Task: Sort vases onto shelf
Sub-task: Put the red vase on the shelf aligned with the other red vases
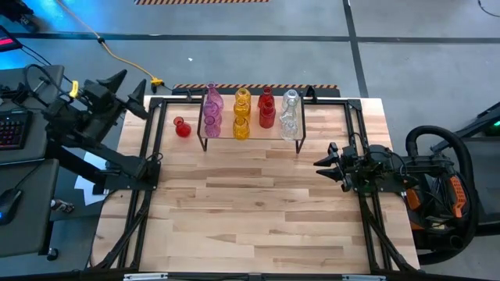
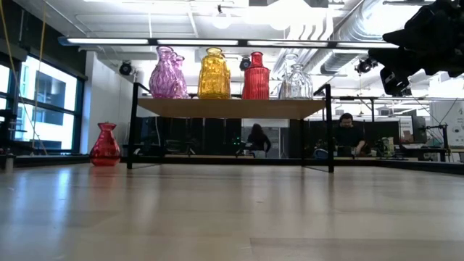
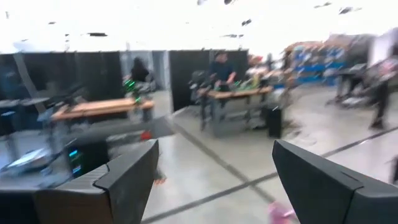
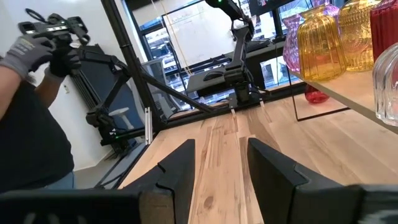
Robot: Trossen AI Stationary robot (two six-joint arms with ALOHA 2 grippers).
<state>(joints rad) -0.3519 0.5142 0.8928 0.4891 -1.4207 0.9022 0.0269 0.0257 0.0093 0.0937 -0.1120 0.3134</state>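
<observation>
The shelf (image 1: pixel 250 134) stands at the table's far middle, its wooden top (image 2: pixel 232 107) on thin black legs. On it stand pink vases (image 1: pixel 212 109), yellow vases (image 1: pixel 242 111), red vases (image 1: pixel 266 109) and clear vases (image 1: pixel 291 114). One red vase (image 1: pixel 182 127) stands upright on its base on the table, left of the shelf (image 2: pixel 105 145). My left gripper (image 1: pixel 134 94) hovers open beyond the table's far-left corner, raised, with nothing between its fingers (image 3: pixel 214 180). My right gripper (image 1: pixel 324 156) is open and empty to the near right of the shelf, pointing toward the table's left (image 4: pixel 221 162).
Black frame rails (image 1: pixel 148 164) run along the table's left and right sides. A person (image 4: pixel 28 124) with a gloved hand holding a device stands beyond the table's near edge. Bare tabletop (image 1: pixel 250 211) lies between the shelf and the near edge.
</observation>
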